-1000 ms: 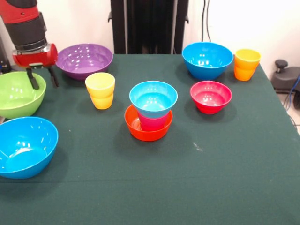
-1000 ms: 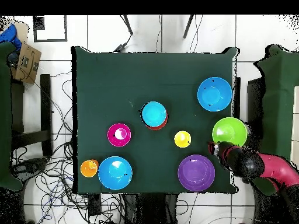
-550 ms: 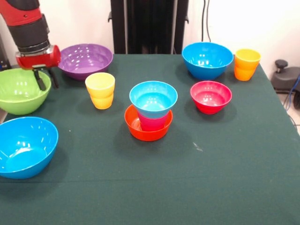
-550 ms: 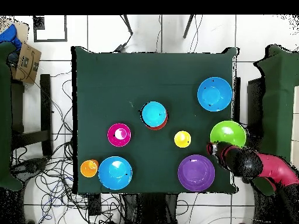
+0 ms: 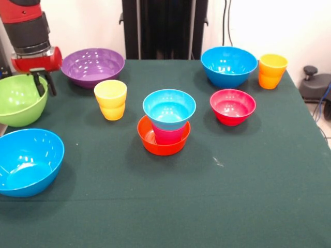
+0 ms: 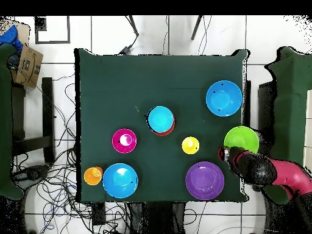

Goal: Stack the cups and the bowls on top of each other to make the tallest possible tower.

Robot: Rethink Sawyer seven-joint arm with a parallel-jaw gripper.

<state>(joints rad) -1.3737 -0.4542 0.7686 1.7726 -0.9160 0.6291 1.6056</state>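
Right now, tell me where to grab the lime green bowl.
Grip the lime green bowl by its thin rim, coming straight down with one finger inside and one outside. It sits upright and open, too wide to span, and the gripper already hangs at the rim nearest the purple bowl.

You're looking at a robot lab: a table (image 5: 248,206) under dark green cloth on a white tiled floor (image 6: 158,33), loose cables (image 6: 58,183) trailing all round it, a cardboard box (image 6: 25,64) at one side, a black stand (image 5: 164,28) against a plain white wall (image 5: 269,23).
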